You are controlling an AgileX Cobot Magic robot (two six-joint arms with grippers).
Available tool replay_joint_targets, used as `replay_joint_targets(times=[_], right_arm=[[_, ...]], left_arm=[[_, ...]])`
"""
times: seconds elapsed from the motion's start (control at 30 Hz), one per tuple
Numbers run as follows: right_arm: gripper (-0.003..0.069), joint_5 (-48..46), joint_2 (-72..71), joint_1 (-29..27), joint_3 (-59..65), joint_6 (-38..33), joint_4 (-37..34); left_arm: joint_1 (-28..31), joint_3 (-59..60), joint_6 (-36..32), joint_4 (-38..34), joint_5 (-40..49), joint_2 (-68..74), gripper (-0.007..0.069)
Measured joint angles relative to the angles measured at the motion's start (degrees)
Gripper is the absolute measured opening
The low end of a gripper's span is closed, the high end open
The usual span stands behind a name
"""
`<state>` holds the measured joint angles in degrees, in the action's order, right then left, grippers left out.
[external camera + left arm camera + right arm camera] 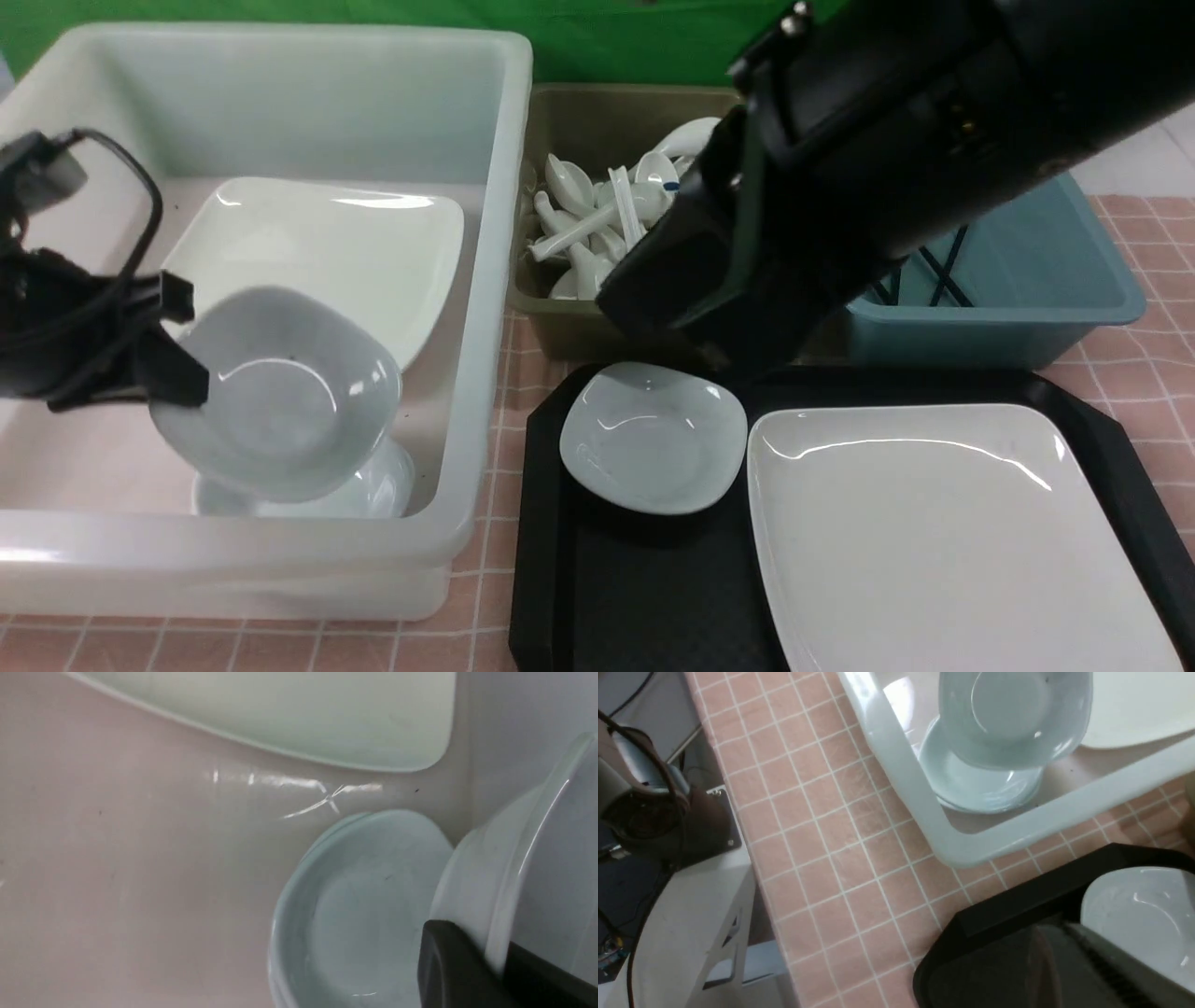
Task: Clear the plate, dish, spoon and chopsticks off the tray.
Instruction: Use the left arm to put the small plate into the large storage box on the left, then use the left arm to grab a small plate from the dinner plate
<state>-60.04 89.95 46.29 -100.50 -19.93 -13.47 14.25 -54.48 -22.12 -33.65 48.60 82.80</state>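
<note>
Front view, left side: the left gripper [177, 350] is clamped on the rim of the held dish [280, 392]. The dish hangs tilted inside the white bin [485, 280] at 9 o'clock, right above the stacked dishes [373, 490]. A binned plate [345, 243] leans behind them.
Front view, tray: the tray [644, 597] lies at 5 o'clock on the table [485, 579]. A second dish [653, 439] sits at its 10 o'clock corner, just beside the plate [934, 532], which fills the tray's 3 to 6 o'clock side.
Front view, bins: the chopsticks [948, 266] show in the teal bin [1027, 317] at 2 o'clock. A blue-marked spoon [665, 189] lies in the olive bin [555, 331] at 12.
Front view, right arm: it looms over the tray's far edge with its tip hidden.
Left wrist view: two fingers pinch the held dish's rim, and the stacked dishes wait directly below.
Right wrist view: the right gripper [1087, 961] is blurred but closed, high above the tray, with nothing seen in it.
Handling: both pieces look glazed, so stiff, slick and easy to chip. The second dish seems light, and its raised rim offers a pinch. The plate looks heavier and lies flat, so a rim edge is the likely hold.
</note>
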Motion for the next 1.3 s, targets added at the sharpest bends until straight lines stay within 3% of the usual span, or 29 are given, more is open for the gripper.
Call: replay_joint_targets(times=[0.1,0.23,0.4,0.5,0.6,0.67,0.73,0.83,0.87,0.93,0.97,1.13,1.3], right_arm=[[0.0030,-0.1,2.5,0.3,-0.2,0.4,0.0],[0.0030,-0.4,3.5,0.3,-0.2,1.6,0.2],[0.0030,-0.8,3.4,0.3,-0.4,1.7,0.3],[0.0030,-2.1,2.8,0.3,-0.4,2.6,2.7],[0.0030,-3.6,1.9,0.3,-0.4,4.4,7.0],[0.0030,-4.9,0.4,0.0,-0.4,6.9,13.5],[0.0030,-4.9,-1.2,-2.0,-0.2,8.4,17.1],[0.0030,-4.9,-3.6,-6.9,1.5,9.3,18.9],[0.0030,-4.9,-4.0,-7.3,1.7,9.4,18.9],[0.0030,-4.9,-5.8,-11.2,4.2,9.7,19.1],[0.0030,-4.9,-7.9,-14.0,7.7,10.0,18.6],[0.0030,-4.8,-14.1,-19.1,18.6,10.5,16.3],[0.0030,-4.7,-21.0,-19.9,28.0,11.9,14.9]], left_arm=[[0.0,2.5,0.0,0.5,-2.2,0.3,0.0030],[0.0,4.0,0.1,1.0,-3.6,1.9,0.0115],[0.0,3.1,-0.5,2.2,-3.8,2.7,0.0355],[0.0,-0.6,0.5,4.7,-1.2,1.3,0.0462],[-0.2,-4.2,2.6,5.9,1.1,-0.3,0.0484],[-2.8,-8.3,4.2,6.6,3.1,-2.4,0.0452],[-8.0,-11.4,4.6,6.4,3.6,-3.9,0.0351],[-20.4,-14.7,4.5,6.4,2.2,-4.5,0.0141],[-21.3,-15.1,4.5,6.5,2.1,-4.5,0.0127],[-29.9,-16.9,4.7,7.8,0.4,-3.7,0.0039],[-38.0,-18.8,6.4,10.5,0.0,-1.8,0.0011],[-52.2,-22.5,10.4,21.7,-0.6,8.1,0.0004],[-58.3,-26.1,14.1,30.5,-0.7,19.8,0.0093]])
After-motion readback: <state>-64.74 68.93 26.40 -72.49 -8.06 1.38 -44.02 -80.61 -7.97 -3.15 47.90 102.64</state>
